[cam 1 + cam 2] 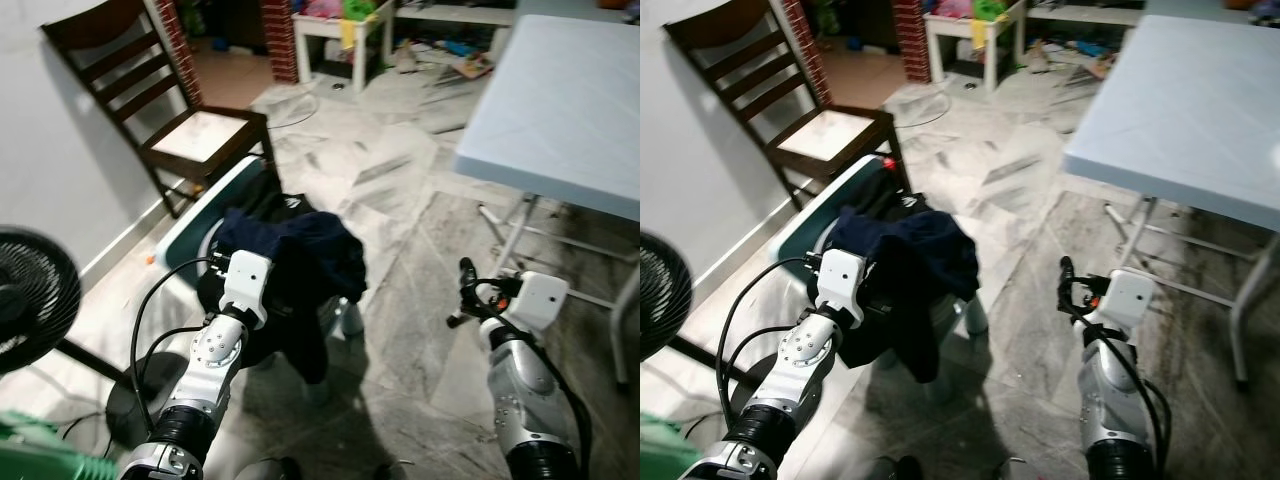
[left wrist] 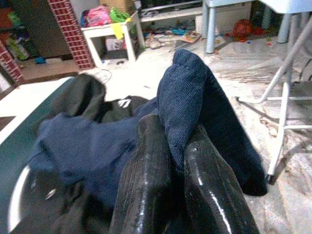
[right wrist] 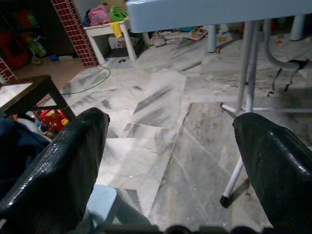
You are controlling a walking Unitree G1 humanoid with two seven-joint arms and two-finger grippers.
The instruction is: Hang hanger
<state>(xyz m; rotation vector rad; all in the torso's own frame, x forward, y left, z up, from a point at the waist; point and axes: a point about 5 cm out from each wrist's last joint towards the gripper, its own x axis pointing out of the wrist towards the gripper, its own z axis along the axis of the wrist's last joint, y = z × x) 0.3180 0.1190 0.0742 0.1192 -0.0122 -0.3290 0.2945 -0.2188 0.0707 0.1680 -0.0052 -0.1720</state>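
Note:
A navy blue garment (image 1: 305, 258) hangs lifted over a teal and white laundry basket (image 1: 196, 224) that holds more dark clothes (image 1: 272, 203). My left gripper (image 2: 171, 146) is shut on a fold of that navy garment (image 2: 195, 92), which drapes down past my left arm. My right gripper (image 1: 462, 293) is held out over the marble floor to the right of the basket, near the table legs. Its two black fingers (image 3: 63, 170) stand wide open with nothing between them.
A dark wooden chair (image 1: 150, 90) stands against the wall just beyond the basket. A black fan (image 1: 30, 300) is at my near left. A light blue folding table (image 1: 560, 100) fills the right. A small white table (image 1: 340, 30) and clutter lie far back.

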